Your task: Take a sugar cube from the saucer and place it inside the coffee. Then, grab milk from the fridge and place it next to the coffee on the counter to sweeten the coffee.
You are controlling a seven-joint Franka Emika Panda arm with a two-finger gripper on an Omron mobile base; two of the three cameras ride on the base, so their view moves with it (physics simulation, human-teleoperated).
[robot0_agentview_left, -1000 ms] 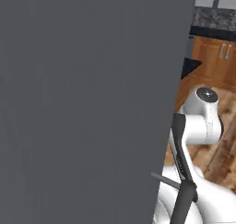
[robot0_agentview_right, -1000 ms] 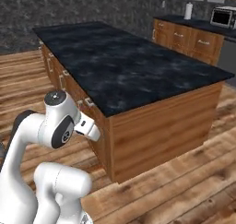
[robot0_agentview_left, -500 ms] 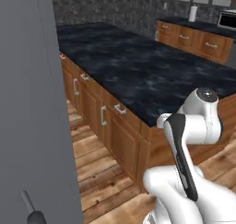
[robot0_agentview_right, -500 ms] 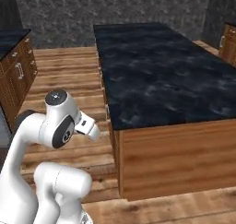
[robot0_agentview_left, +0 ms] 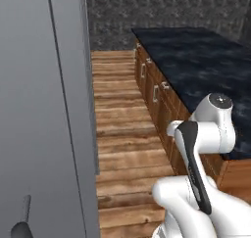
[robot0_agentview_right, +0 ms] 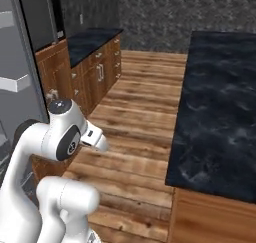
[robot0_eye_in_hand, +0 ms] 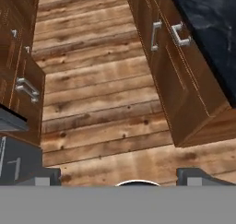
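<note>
Here, in the left base view, the fridge (robot0_agentview_left: 39, 109) is filling the left side as a tall grey panel, and a piece of its dark bar handle (robot0_agentview_left: 22, 222) is showing at the lower left corner. A wooden floor (robot0_agentview_left: 122, 134) is running beside it toward the dark back wall. To the right of the floor, the surface (robot0_agentview_left: 206, 70), black with pale veins, is lying on brown cabinets, and the white arm (robot0_agentview_left: 206, 134) is rising in front of its near corner.

In the right base view, the fridge (robot0_agentview_right: 15, 77) is standing open at the left edge, with white shelves or bins showing inside. Next to it, wooden cabinets (robot0_agentview_right: 92, 77) are carrying a second dark worktop along the wall. The arm (robot0_agentview_right: 62, 137) is bending in front of them, and the surface (robot0_agentview_right: 220, 112) is taking the right side.

In the hand view, the gripper (robot0_eye_in_hand: 122, 179) is pointing down at the floor (robot0_eye_in_hand: 106, 103), its two fingertips (robot0_eye_in_hand: 196, 174) are spread wide apart, and nothing is sitting between them. Cabinet fronts are showing at the left and right, and the edge of the surface (robot0_eye_in_hand: 212, 20) is at the top right corner.
</note>
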